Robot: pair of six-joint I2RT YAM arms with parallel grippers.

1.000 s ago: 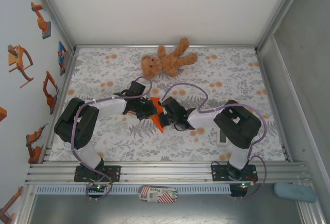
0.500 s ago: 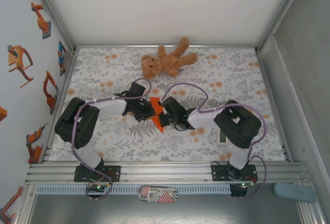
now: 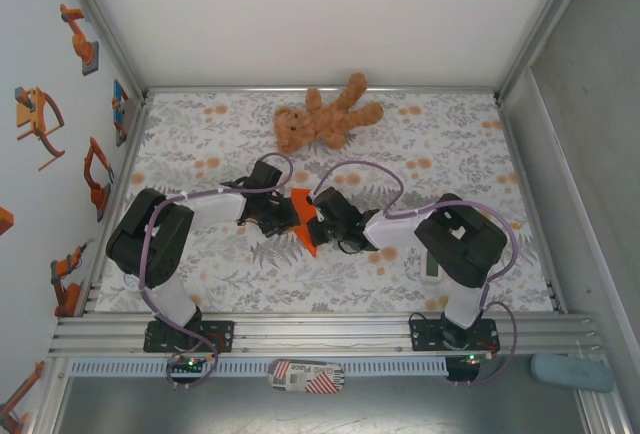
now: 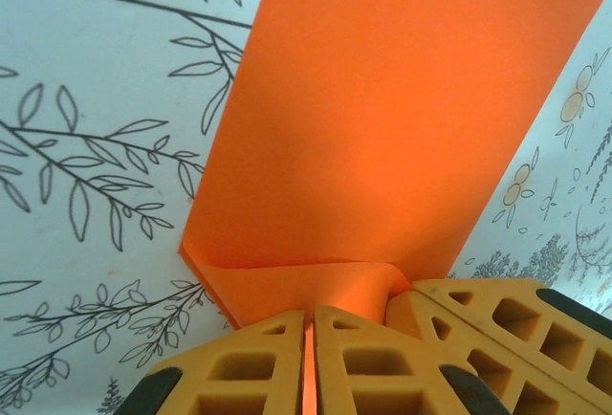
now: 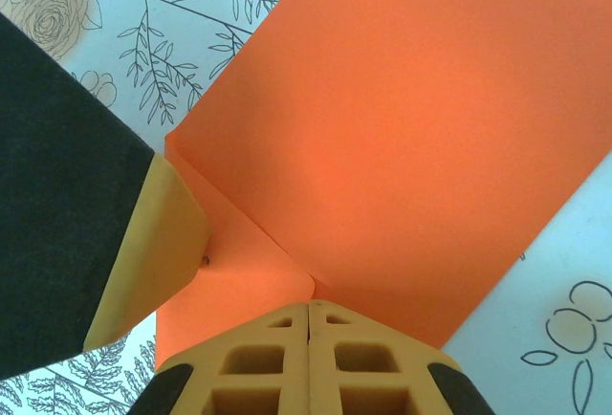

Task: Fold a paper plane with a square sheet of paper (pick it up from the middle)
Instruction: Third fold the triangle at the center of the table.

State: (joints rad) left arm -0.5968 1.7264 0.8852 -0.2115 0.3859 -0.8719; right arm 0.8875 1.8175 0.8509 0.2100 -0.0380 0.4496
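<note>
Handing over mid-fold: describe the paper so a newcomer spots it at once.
On the floral table, look nearer than the brown teddy bear, where the left gripper and right gripper meet. The folded paper both touch is the only plain, bright orange thing on that cloth.

A robotics lab cell — aluminium rail [image 3: 320,334], white panel walls [image 3: 320,14].

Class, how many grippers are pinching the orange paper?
1. The left gripper only presses on the orange paper from the left; the right gripper clamps it from the right.
</note>
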